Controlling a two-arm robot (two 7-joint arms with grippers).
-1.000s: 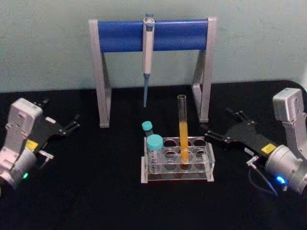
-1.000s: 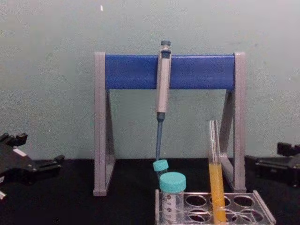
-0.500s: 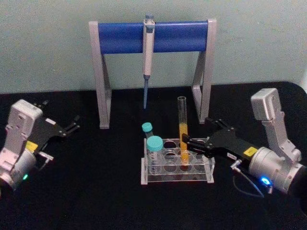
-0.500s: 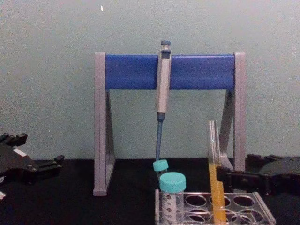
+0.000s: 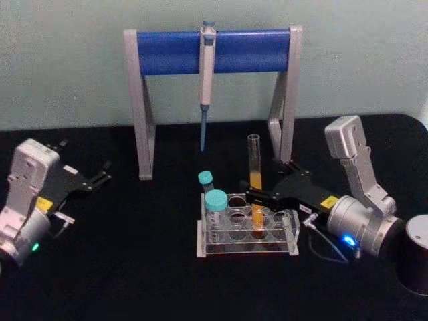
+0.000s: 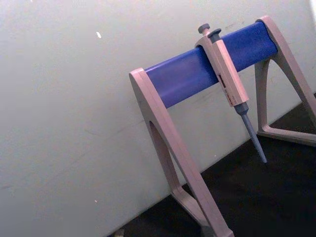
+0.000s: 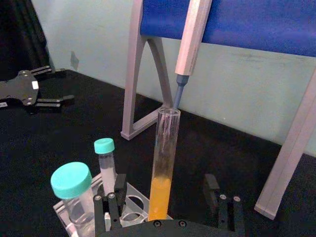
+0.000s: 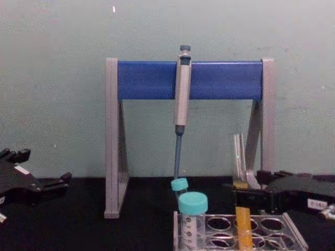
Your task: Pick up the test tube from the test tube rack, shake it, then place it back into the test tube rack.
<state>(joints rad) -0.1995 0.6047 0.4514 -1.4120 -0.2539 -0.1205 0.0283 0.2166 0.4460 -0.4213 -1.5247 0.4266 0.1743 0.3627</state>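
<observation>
The test tube [image 5: 254, 170], clear glass with orange-yellow liquid in its lower half, stands upright in the clear test tube rack [image 5: 289, 231] at the table's middle. My right gripper [image 5: 262, 179] reaches in from the right and is open, one finger on each side of the tube. In the right wrist view the test tube [image 7: 165, 143] rises between the two black fingers [image 7: 116, 197], with a gap on both sides. In the chest view the right gripper [image 8: 251, 188] crosses the test tube [image 8: 239, 157] above the rack [image 8: 293, 235]. My left gripper [image 5: 87, 159] rests open at the far left.
A grey-and-blue pipette stand [image 5: 214, 50] holding a grey pipette [image 5: 206, 73] stands just behind the rack. Two teal-capped vials [image 5: 215, 200] occupy the rack's left end. A dark cylinder [image 5: 418, 261] sits at the right edge. Bare black table lies between the left gripper and the rack.
My right arm has swung left from the table's right side to the rack, bringing its open fingers around the test tube. The tube and the left arm have not moved.
</observation>
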